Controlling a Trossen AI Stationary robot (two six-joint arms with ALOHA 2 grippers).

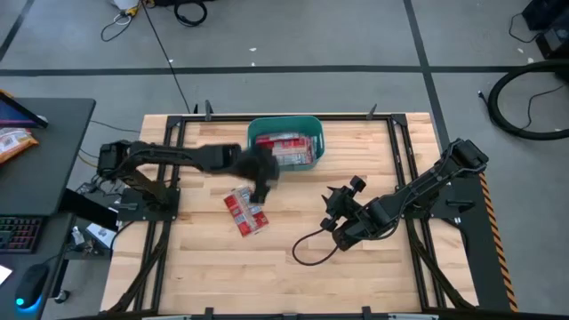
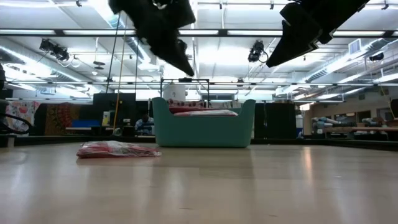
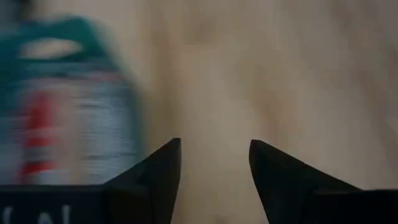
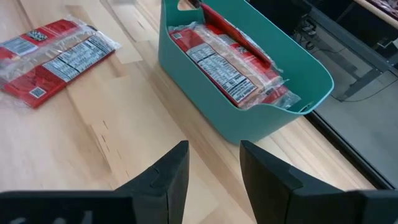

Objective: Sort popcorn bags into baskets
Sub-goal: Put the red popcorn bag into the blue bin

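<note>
The teal tub stands near the table's far edge, with several red popcorn bags lying flat inside it. More red bags lie stacked flat on the wood, nearer than the tub and to its left. My left gripper is open and empty, blurred, above the table between the tub and the loose bags. My right gripper is open and empty too. It hovers right of the loose bags and faces the tub and those bags.
A dark cable loop hangs above the wood from my right gripper's wrist. Black frame rails run along both sides of the table. A desk with a keyboard and an orange snack bag stands off the table's left. Bare wood spans the near half.
</note>
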